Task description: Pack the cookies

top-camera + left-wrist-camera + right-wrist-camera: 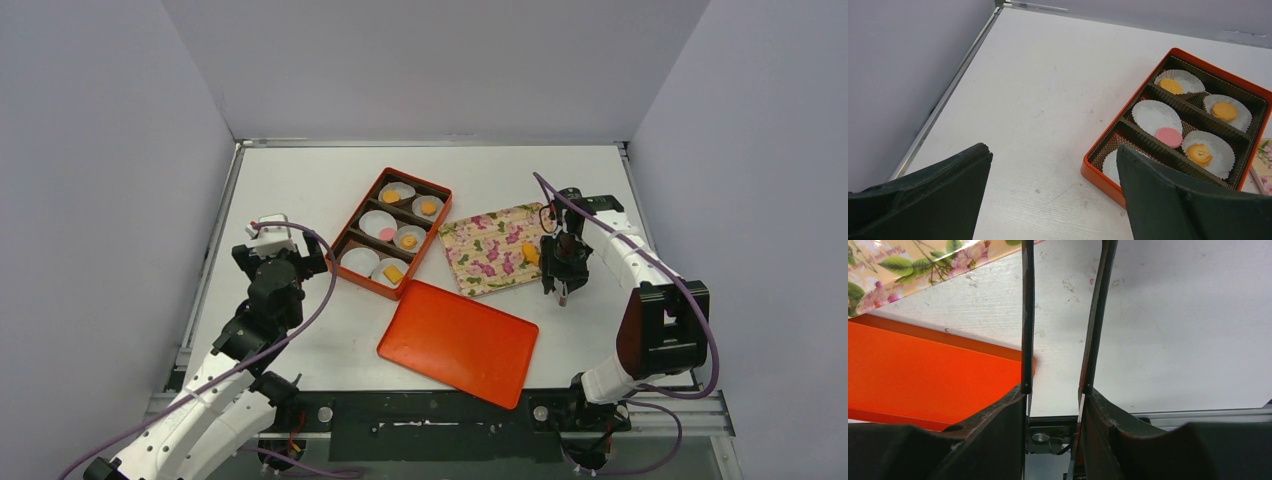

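Partly hidden | box (1100, 184) corner behind left claw (1053, 150) | tweezers (1026, 315) tips cropped

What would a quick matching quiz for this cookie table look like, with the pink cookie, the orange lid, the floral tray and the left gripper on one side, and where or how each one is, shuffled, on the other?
Column one:
1. pink cookie
2. orange lid
3. floral tray
4. left gripper

Column two:
A. open, holding nothing
B. lying flat on the table, off the box
C. in a paper cup in the box's middle row
D. right of the box in the top view, with orange cookies on it

Pairs: 1-C, 2-B, 3-D, 4-A
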Controlling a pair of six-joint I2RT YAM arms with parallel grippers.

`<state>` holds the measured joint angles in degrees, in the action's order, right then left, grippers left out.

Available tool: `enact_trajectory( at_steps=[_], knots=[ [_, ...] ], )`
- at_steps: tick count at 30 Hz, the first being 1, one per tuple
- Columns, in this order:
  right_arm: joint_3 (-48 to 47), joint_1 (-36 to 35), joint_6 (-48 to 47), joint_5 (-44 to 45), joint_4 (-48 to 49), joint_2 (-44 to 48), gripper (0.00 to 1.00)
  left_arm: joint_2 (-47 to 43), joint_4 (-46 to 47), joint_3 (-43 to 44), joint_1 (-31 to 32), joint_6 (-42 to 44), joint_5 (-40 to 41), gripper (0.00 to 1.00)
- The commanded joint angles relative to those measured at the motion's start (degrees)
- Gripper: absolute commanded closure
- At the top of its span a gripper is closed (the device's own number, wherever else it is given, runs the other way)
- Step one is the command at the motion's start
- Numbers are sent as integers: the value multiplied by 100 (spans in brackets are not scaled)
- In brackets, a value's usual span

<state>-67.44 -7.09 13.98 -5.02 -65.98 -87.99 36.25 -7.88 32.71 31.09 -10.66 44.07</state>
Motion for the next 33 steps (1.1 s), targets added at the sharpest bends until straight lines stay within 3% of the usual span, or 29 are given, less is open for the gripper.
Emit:
enact_trajectory(
  at_steps=[1,13,19,25,33],
  knots=[
    [-34,23,-70,-17,120,-84,63,-65,263,25,29,64,-57,7],
    [-115,2,-104,-53,196,-277,62,-75,269,25,20,81,-73,7],
    [-215,-7,-115,-4,170,-220,74,-61,278,25,20,81,-83,7],
    [-590,-112,-78,29,56,-20,78,-26,291,24,20,81,-83,7],
    [-1357,-1034,17,195,-51,-73,82,13,294,25,11,81,-53,7]
  ],
)
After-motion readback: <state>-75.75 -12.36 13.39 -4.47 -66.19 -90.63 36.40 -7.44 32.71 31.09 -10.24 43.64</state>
